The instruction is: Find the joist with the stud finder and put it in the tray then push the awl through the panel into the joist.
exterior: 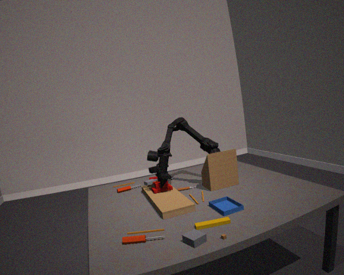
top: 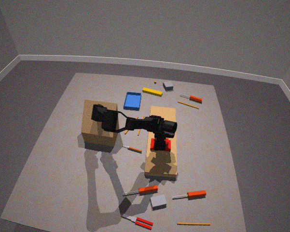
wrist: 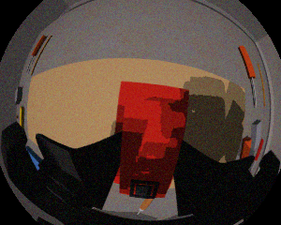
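My gripper (top: 160, 145) (exterior: 163, 181) (wrist: 150, 137) is shut on the red stud finder (top: 168, 144) (exterior: 161, 188) (wrist: 150, 127). It holds the stud finder flat on the tan floor panel (top: 162, 114) (exterior: 173, 205) (wrist: 72, 100), toward the panel's near end in the top view. The blue tray (top: 131, 108) (exterior: 234, 210) lies empty to the left of the panel's far end. The awl (top: 133, 149) (exterior: 184, 188), with a short orange handle, lies on the table between the panel and the tan box. The joist is hidden under the panel.
The arm's base sits on a tan box (top: 97, 135) (exterior: 222, 171). Orange screwdrivers (top: 193, 98) (top: 145, 190) (top: 193, 194), red pliers (top: 140, 220), grey blocks (top: 168, 85) (top: 158, 201), a yellow bar (top: 152, 91) and thin orange sticks lie around the panel.
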Motion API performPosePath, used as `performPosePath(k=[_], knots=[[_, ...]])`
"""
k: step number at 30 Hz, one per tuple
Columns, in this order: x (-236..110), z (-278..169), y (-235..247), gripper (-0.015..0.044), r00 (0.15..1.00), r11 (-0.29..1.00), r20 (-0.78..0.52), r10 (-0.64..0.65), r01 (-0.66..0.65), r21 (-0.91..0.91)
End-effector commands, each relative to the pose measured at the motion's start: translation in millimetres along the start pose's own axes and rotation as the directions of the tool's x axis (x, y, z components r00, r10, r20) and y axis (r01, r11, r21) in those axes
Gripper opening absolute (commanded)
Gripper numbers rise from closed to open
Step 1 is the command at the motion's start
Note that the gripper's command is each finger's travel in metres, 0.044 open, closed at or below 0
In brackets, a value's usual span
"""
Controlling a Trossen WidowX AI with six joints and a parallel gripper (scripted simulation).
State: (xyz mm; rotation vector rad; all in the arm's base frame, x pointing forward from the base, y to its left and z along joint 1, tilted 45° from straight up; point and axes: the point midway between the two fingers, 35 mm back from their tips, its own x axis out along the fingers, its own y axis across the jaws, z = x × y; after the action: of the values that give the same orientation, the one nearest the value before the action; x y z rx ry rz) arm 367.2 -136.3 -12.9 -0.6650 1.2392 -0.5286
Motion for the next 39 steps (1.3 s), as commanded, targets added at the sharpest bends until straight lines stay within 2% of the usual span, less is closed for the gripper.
performPosePath(k=[1, 39], knots=[[0.3, -0.3, 9.0, 0.0, 1.0, 1.0, 0.0, 0.003, -0.003, -0.001], [-0.2, -0.6, 65.9, 0.0, 1.0, 1.0, 0.0, 0.006, -0.006, 0.0]])
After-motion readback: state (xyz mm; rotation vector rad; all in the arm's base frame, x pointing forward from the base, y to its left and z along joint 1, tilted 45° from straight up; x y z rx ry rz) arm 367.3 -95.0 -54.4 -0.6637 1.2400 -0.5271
